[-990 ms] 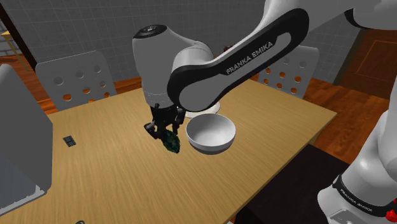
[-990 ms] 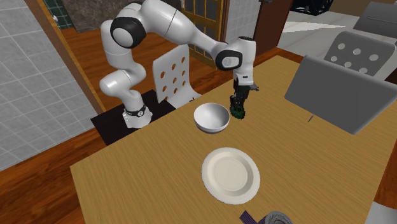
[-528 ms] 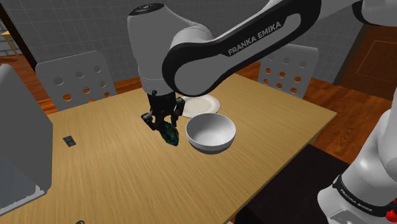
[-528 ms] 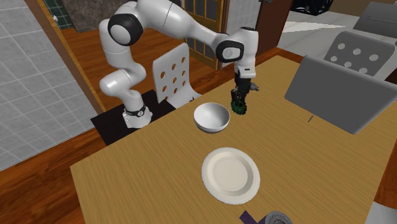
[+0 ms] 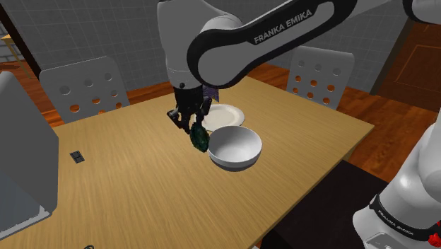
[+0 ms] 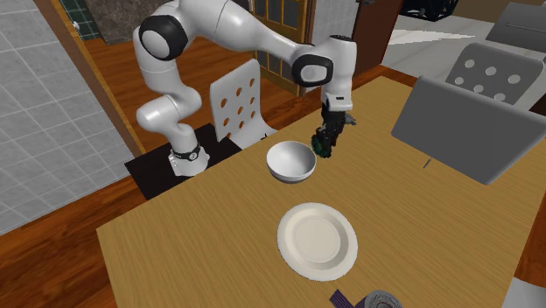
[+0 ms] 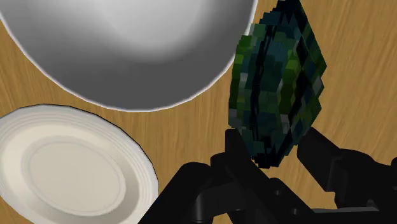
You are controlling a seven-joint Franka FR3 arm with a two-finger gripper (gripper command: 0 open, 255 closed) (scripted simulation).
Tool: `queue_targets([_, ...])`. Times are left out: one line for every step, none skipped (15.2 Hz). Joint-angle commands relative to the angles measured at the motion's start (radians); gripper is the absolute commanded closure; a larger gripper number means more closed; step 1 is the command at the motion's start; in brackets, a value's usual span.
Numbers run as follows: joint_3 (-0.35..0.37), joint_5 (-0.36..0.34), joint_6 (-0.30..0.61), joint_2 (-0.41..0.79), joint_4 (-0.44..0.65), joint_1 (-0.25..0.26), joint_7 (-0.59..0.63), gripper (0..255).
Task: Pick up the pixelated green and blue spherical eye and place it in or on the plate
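Note:
The pixelated green and blue eye hangs in the air above the wooden table, just beside the rim of the white bowl. My black gripper is shut on the eye from above. The white plate lies flat just beyond the bowl. In the second exterior view the eye hangs in the gripper at the far side of the bowl, and the plate lies nearer the camera. In the wrist view both fingers clasp the eye, with the bowl and plate below.
A large grey box stands at the shoulder view's left edge, with a small dark item on the table near it. White perforated chairs line the table's far side. A dark object lies at the table's near edge.
The gripper has carried the eye up and toward the shoulder view's right, from over bare table to the bowl's rim, and the arm has risen.

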Motion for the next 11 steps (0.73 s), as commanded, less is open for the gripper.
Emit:
queue_targets([-0.016, 0.014, 0.01, -0.015, -0.012, -0.033, -0.054, 255])
queue_targets([-0.025, 0.019, 0.014, -0.018, -0.014, -0.048, -0.079, 255])
queue_targets([-0.033, 0.024, 0.018, -0.02, -0.016, -0.062, -0.103, 255])
queue_targets([-0.042, 0.028, 0.021, -0.021, -0.016, -0.076, -0.127, 255])
queue_targets([-0.051, 0.031, 0.024, -0.022, -0.014, -0.09, -0.151, 255])
queue_targets([-0.059, 0.035, 0.026, -0.021, -0.012, -0.103, -0.175, 255])
queue_targets([-0.068, 0.038, 0.028, -0.019, -0.008, -0.117, -0.198, 255])
queue_targets([-0.077, 0.04, 0.029, -0.016, -0.003, -0.13, -0.221, 255])
queue_targets([-0.085, 0.042, 0.031, -0.012, 0.003, -0.142, -0.244, 255])
queue_targets([-0.094, 0.044, 0.031, -0.008, 0.01, -0.155, -0.266, 255])
queue_targets([-0.102, 0.045, 0.031, -0.002, 0.018, -0.167, -0.289, 255])
